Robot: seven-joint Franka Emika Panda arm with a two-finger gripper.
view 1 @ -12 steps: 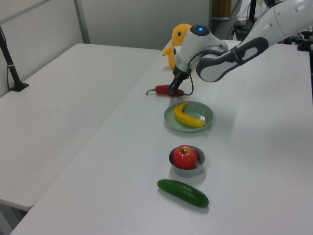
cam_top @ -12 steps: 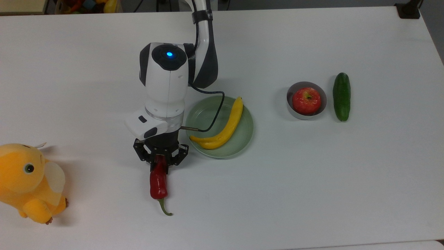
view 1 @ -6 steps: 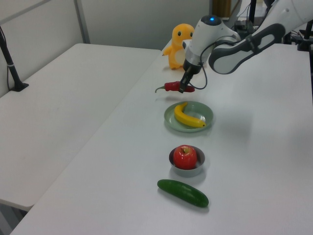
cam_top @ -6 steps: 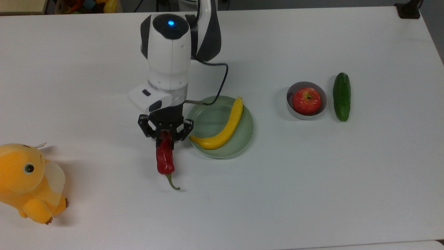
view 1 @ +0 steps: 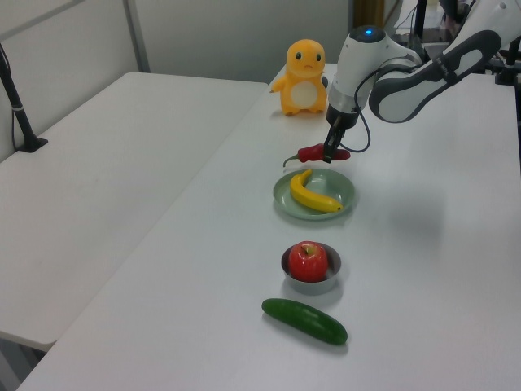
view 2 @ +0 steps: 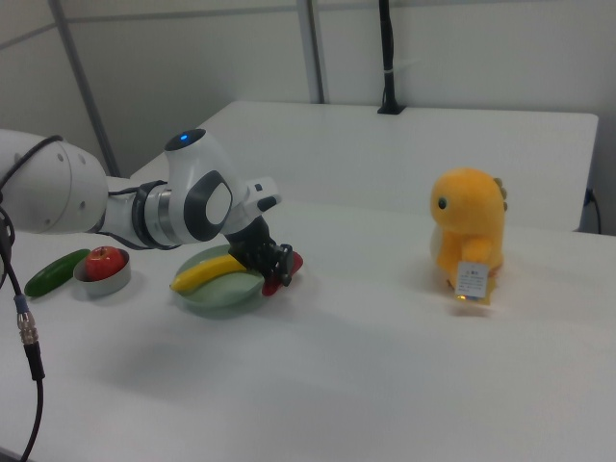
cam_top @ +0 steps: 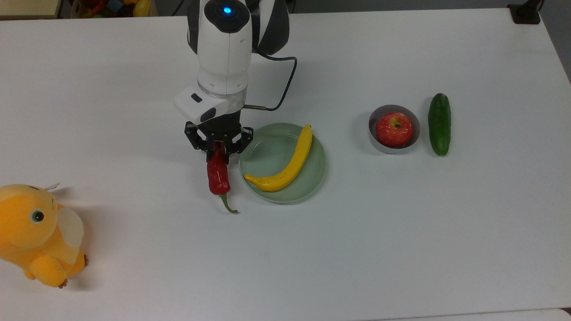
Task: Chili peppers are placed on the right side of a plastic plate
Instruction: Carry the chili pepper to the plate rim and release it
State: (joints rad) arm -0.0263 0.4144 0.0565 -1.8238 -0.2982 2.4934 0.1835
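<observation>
The dark-red chili pepper [cam_top: 218, 174] is held at its blunt end, with my gripper [cam_top: 218, 149] shut on it. Its green stem points toward the top view's bottom. It hangs just off the left rim of the pale green plastic plate [cam_top: 272, 145] in the top view. In the left view the chili pepper [view 1: 312, 152] sits in the gripper [view 1: 330, 155] over the far edge of the plate [view 1: 339, 186]. A yellow banana [cam_top: 290, 164] lies across the plate. In the right view the gripper [view 2: 274, 275] and the chili pepper [view 2: 292, 260] are at the plate's [view 2: 222, 291] right.
A grey metal bowl [cam_top: 379, 143] with a red apple [cam_top: 394, 129] stands at the top view's right of the plate, with a dark-green cucumber [cam_top: 439, 124] beyond it. A yellow plush toy [cam_top: 38, 234] sits at the top view's lower left. The arm's black cable [cam_top: 285, 84] loops above the plate.
The gripper has carried the chili pepper up and to the right in the top view, from open table near the plush side to the plate's left rim. Nothing else moved.
</observation>
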